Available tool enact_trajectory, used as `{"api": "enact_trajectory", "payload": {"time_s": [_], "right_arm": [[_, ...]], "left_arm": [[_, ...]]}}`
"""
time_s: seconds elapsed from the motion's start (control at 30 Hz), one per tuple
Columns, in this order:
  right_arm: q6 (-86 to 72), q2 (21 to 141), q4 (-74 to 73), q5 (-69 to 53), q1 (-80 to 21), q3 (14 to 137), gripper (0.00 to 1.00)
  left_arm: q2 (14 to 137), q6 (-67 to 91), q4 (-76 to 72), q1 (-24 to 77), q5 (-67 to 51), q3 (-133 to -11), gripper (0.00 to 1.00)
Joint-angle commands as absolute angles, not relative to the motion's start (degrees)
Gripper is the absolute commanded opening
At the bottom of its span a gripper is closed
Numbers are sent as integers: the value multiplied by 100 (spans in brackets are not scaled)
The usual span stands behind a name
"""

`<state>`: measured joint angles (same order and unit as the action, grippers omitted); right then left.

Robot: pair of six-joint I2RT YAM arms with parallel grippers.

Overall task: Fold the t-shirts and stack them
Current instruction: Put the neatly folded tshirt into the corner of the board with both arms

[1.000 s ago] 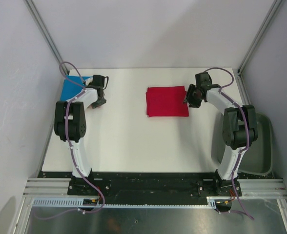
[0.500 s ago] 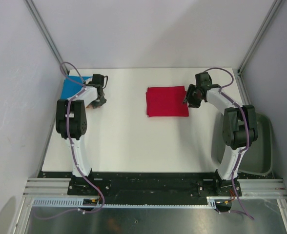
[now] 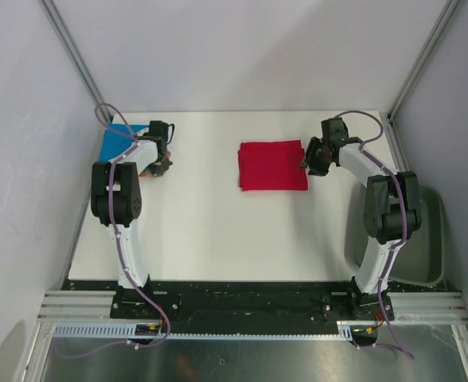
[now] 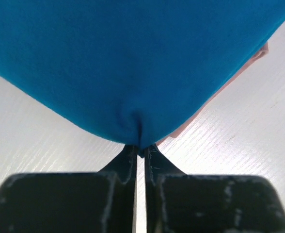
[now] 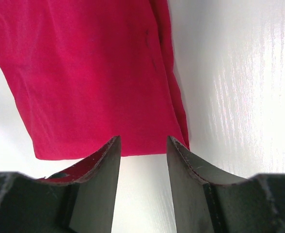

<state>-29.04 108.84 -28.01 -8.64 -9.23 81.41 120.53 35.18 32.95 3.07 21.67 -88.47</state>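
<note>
A folded red t-shirt (image 3: 272, 165) lies flat near the table's far middle; it also shows in the right wrist view (image 5: 89, 73). My right gripper (image 3: 307, 160) is open and empty at its right edge, the fingertips (image 5: 108, 150) just short of the cloth's hem. A folded blue t-shirt (image 3: 116, 142) lies at the far left corner and fills the left wrist view (image 4: 133, 63). My left gripper (image 3: 157, 165) is shut on the blue shirt's near edge. A sliver of orange-pink cloth (image 4: 239, 73) peeks out under the blue one.
A dark grey bin (image 3: 425, 239) stands off the table's right edge beside the right arm. White walls and metal frame posts close in the table on three sides. The white tabletop (image 3: 234, 231) spreads between the arms.
My left gripper has closed on the blue shirt. My right gripper has stayed at the red shirt's right edge.
</note>
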Motion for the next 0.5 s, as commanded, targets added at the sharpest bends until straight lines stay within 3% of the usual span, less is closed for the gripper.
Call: {"api": "enact_trajectory", "payload": {"time_s": [0.0,0.47], "right_arm": [[-2857,10651,-2734,-958,-892,8094,47],[-2900,10295,-2735,-965,-900,7816,47]], "left_arm": [[11860,3775,3321,298,1938,-8670,1],[10309,5039,3288,1386,1509,-6636,0]]}}
